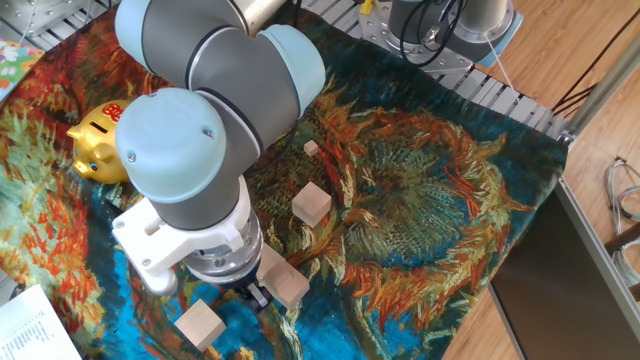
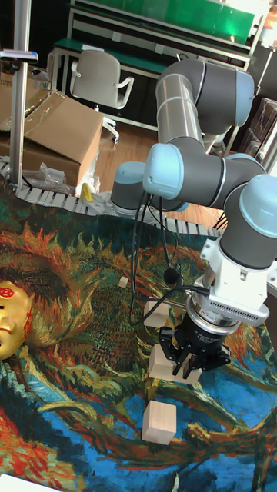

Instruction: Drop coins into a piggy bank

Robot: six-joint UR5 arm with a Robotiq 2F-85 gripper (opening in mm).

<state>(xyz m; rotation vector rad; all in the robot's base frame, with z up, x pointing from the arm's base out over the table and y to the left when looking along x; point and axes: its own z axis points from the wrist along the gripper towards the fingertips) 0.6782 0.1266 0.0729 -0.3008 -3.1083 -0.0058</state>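
Note:
The gold piggy bank (image 1: 97,143) with red markings stands at the left of the painted cloth, and it shows again at the left edge of the tall view as the piggy bank (image 2: 14,317). No coins show in either view. My gripper (image 2: 192,363) points down, low over the cloth, well to the right of the bank. Its dark fingers (image 2: 178,361) hang right beside a pale wooden block (image 2: 163,367). In the fixed view the wrist hides most of the gripper (image 1: 256,293), and the gap between the fingers is unclear.
Several pale wooden blocks lie around the gripper: one in front (image 2: 160,421), one behind (image 2: 158,311), one further out (image 1: 311,203) and a tiny one (image 1: 311,148). A white booklet (image 1: 30,325) sits at the front left corner. Roller rails (image 1: 500,95) border the cloth's far edge.

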